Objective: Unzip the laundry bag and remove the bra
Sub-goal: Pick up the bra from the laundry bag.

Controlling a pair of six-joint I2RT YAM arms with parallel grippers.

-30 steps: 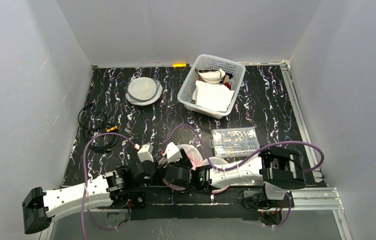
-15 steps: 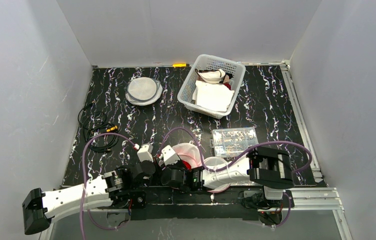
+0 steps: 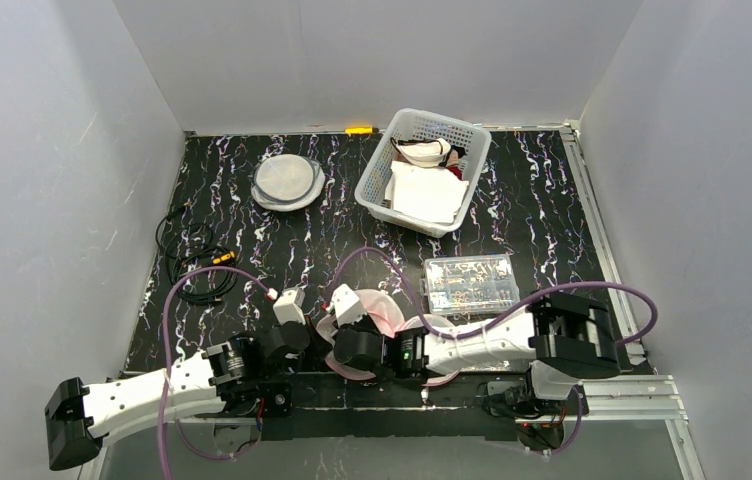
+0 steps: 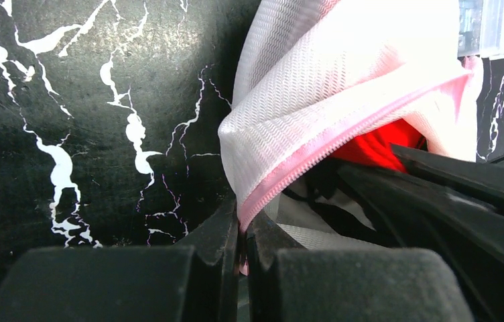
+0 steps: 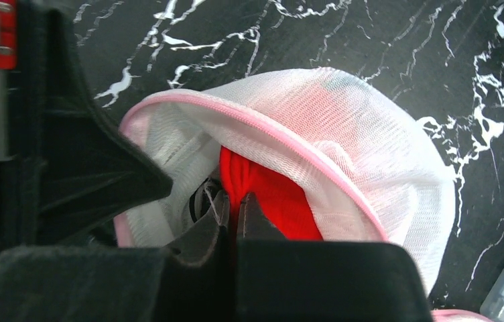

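Right hand (image 5: 232,201) on bra (image 5: 279,204) inside bag (image 5: 350,144)

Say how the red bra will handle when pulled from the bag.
Probably floppy: the bra bunches into folds where the right tool pinches it. It may drag the mesh bag along, though the left tool pins its edge.

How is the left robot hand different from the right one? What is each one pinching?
The left gripper pinches the pink zipper edge of the white mesh laundry bag; the right gripper pinches the red bra. The left gripper holds the bag's rim from outside; the right gripper reaches into its open mouth. Both are shut on fabric.
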